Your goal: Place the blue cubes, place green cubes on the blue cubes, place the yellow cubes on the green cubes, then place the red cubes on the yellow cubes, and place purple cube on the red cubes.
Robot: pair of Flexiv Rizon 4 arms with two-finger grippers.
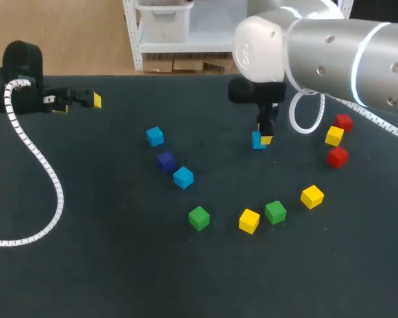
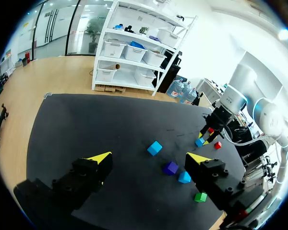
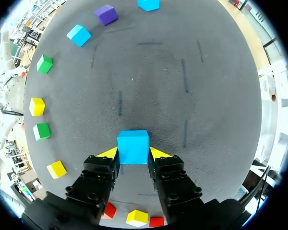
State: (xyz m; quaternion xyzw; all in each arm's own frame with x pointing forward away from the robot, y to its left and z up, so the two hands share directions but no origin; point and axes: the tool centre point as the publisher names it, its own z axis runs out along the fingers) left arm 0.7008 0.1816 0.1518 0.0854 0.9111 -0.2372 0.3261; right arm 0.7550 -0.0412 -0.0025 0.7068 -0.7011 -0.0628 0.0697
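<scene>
My right gripper is shut on a light blue cube over the middle right of the table. In the right wrist view this cube fills the gap between the two yellow tips of the gripper. Whether it rests on the mat I cannot tell. Two more blue cubes lie left of centre with the purple cube between them. Green cubes and yellow cubes form an arc in front. My left gripper stands open and empty at the far left edge.
At the right, a yellow cube lies between two red cubes. The left arm's white cable loops over the table's left side. The dark mat covers the table.
</scene>
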